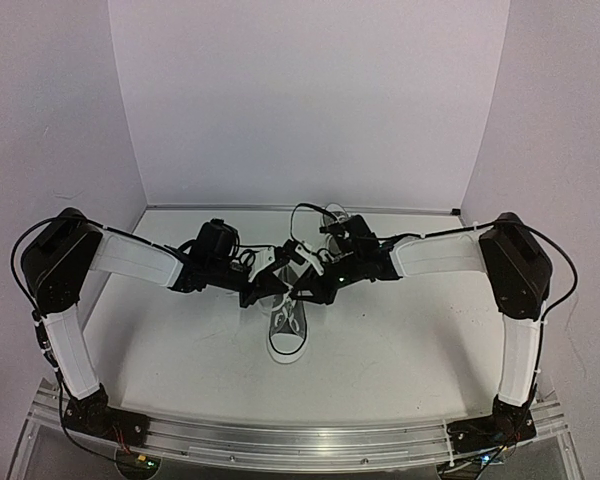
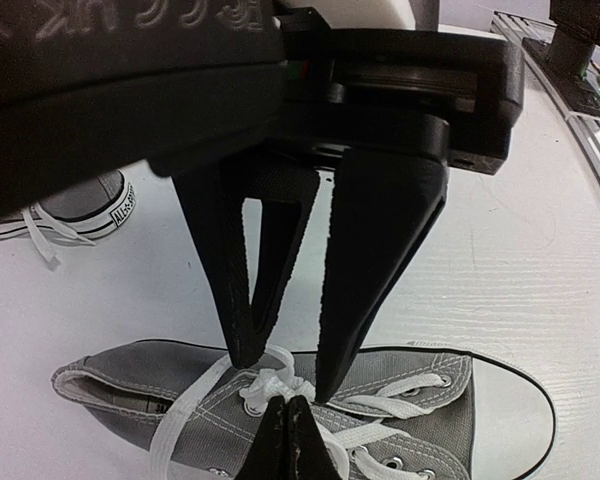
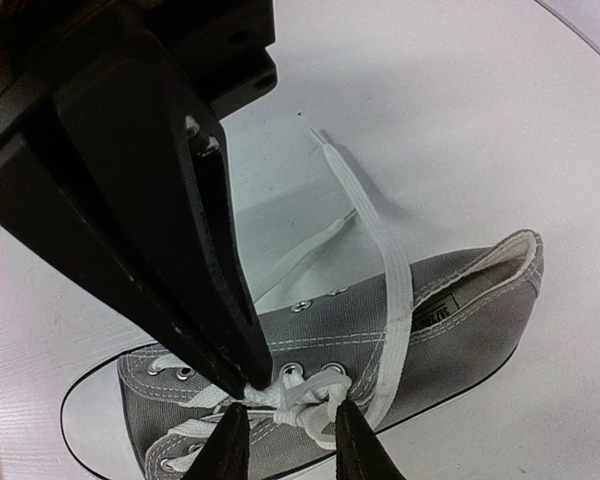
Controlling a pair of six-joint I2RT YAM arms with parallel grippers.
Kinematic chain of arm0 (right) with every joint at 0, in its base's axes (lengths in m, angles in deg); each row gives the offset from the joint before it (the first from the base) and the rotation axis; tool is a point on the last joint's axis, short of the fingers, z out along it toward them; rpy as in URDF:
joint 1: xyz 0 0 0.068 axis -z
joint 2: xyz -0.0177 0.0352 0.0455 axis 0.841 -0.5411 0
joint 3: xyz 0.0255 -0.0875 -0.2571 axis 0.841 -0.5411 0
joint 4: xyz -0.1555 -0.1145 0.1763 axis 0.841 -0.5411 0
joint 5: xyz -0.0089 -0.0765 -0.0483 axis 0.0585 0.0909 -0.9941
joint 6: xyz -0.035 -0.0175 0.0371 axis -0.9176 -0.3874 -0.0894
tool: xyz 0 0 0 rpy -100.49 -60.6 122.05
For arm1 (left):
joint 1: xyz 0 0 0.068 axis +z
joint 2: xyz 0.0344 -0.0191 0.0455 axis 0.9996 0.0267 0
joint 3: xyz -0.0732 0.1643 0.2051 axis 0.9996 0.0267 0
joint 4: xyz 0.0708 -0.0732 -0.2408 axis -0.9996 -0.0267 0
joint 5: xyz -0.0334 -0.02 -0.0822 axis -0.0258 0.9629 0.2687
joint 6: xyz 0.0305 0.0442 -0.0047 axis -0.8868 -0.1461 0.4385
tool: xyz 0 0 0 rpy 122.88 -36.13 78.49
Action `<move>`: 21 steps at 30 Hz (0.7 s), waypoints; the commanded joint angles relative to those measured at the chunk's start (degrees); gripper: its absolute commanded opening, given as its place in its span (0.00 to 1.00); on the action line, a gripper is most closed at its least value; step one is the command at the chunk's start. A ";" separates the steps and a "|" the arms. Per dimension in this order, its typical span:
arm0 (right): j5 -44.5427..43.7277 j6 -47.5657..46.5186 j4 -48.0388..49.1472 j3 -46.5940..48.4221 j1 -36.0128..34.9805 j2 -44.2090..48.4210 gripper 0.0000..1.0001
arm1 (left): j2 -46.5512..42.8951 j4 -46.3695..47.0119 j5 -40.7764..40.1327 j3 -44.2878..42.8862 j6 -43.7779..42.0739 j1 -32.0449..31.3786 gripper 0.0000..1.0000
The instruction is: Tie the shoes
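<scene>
Left arm: it reaches in from the left side of the bench [image 1: 410,330] toward the middle. The left pincer [image 2: 288,370] points down over the near shoe [image 1: 285,330] with its fingers closed together. Both tips rest on the lace at the crossing. This stance probably holds the crossing, so the strands stay in place while the other arm works.

Centre: the near shoe lies flat on the bench between the two arms, with its white toe cap toward the arm bases. It is laced through the eyelets but not tied. Only a first crossing shows, and there is no bow. One loose lace end [image 3: 375,230] trails over the ankle opening and out onto the bench. A second strand runs off the other side.

Right arm: it reaches in from the right. The right pincer [image 3: 252,385] has its fingers spread, one on each side of the crossing, just beside the left tips. The tips sit low.

Right rear: the second shoe [image 1: 332,215] rests farther back, well apart from the work and untouched, its laces loose.

Judgement: the task is at an early stage. A loop has yet to be formed on the near shoe.
</scene>
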 commanded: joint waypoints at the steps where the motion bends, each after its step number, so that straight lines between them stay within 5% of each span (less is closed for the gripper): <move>1: 0.82 -2.49 4.65 -0.14 -0.22 0.93 0.31 | 0.12 2.07 2.00 -1.36 -1.49 0.42 0.00; 8: 0.61 -9.18 7.62 -4.86 -0.22 4.55 0.37 | -0.37 1.82 3.99 -0.85 -2.61 1.33 0.00; 21: -0.01 -13.79 8.34 -5.02 -0.93 4.75 0.31 | 0.59 1.05 6.93 -1.05 -5.23 1.73 0.00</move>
